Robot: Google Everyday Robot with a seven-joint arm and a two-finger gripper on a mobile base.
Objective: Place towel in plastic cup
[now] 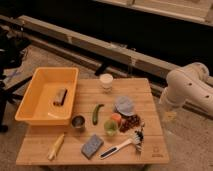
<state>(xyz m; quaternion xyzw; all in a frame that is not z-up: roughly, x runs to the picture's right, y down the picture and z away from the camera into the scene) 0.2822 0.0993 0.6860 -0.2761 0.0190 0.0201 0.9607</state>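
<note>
A crumpled blue-grey towel (124, 105) lies on the wooden table (150, 150), right of centre. A green see-through plastic cup (110, 127) stands upright just in front of it to the left. A white cup (106, 81) stands near the table's far edge. My white arm (187, 85) is bent at the right, off the table. My gripper (167, 116) hangs at its lower end beside the table's right edge, apart from the towel and both cups.
A yellow bin (47, 95) holding a small block fills the table's left. A cucumber (97, 113), metal cup (78, 122), orange (116, 118), grapes (131, 122), grey sponge (92, 145), brush (125, 145) and a yellow item (56, 146) lie around.
</note>
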